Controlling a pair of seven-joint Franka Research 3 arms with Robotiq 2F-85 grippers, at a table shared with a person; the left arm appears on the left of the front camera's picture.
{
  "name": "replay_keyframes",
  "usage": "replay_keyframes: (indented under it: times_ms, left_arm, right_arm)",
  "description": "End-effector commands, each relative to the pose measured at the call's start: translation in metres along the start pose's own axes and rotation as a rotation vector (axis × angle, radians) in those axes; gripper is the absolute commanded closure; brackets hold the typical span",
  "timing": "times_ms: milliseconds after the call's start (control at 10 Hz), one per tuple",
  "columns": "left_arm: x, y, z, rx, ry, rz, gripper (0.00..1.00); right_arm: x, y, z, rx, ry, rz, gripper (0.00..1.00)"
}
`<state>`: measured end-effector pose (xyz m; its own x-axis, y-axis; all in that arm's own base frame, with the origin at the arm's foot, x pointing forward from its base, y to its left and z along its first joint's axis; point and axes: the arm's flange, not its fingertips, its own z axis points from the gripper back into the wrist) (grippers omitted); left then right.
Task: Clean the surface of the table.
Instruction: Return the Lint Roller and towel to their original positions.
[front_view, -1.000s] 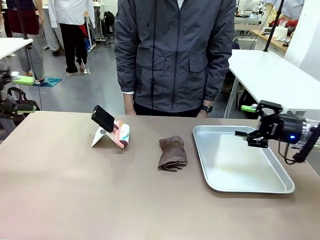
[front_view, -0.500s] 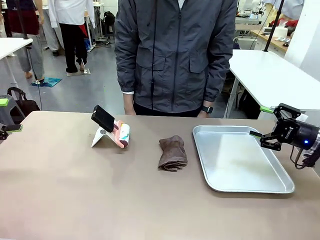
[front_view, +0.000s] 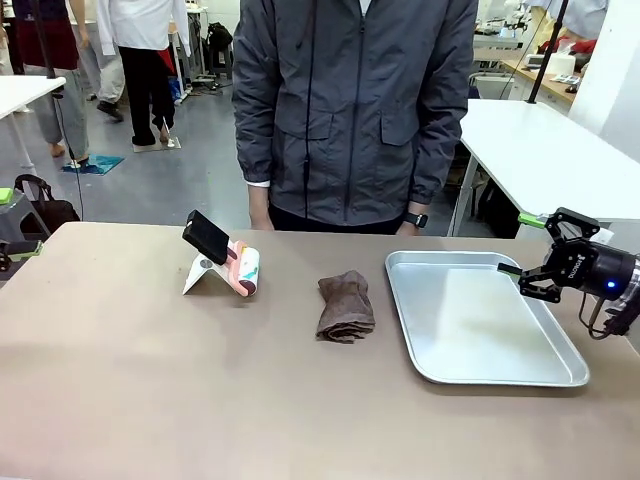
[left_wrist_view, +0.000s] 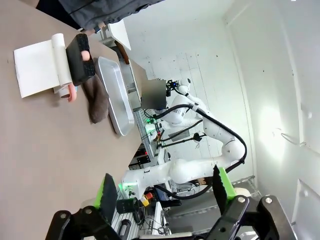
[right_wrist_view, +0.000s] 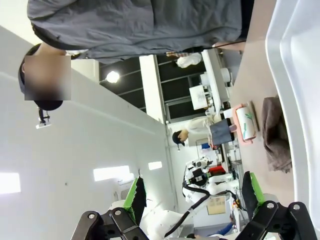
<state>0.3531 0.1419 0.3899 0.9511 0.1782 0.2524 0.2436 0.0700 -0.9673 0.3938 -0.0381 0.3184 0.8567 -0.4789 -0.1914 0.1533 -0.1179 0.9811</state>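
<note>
two claws hang apart at the table's (front_view: 150, 400) side edges, both spread wide and holding nothing: the right claw (front_view: 525, 245) over the tray's (front_view: 480, 375) right rim, the left claw (front_view: 12, 222) at the left edge. the brown cloth (front_view: 345, 307) lies folded mid-table, just left of the tray. probably best to come down on the cloth's middle and pinch the folds together. a lint roller (front_view: 228, 265) on its stand sits nearer the far edge, and a person stands behind it.
</note>
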Motion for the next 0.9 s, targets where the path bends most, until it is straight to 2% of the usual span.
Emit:
replay_keyframes:
  times_ms: [0, 800]
  left_arm:
    - [-0.0048, -0.0007, -0.0018, 0.011, -0.003, 0.018, 0.0]
    - [-0.0048, -0.0007, -0.0018, 0.011, -0.003, 0.018, 0.0]
  right_arm:
    - [-0.0015, 0.0021, 0.0002, -0.004, 0.015, -0.005, 0.0]
    - [-0.0015, 0.0021, 0.0002, -0.004, 0.015, -0.005, 0.0]
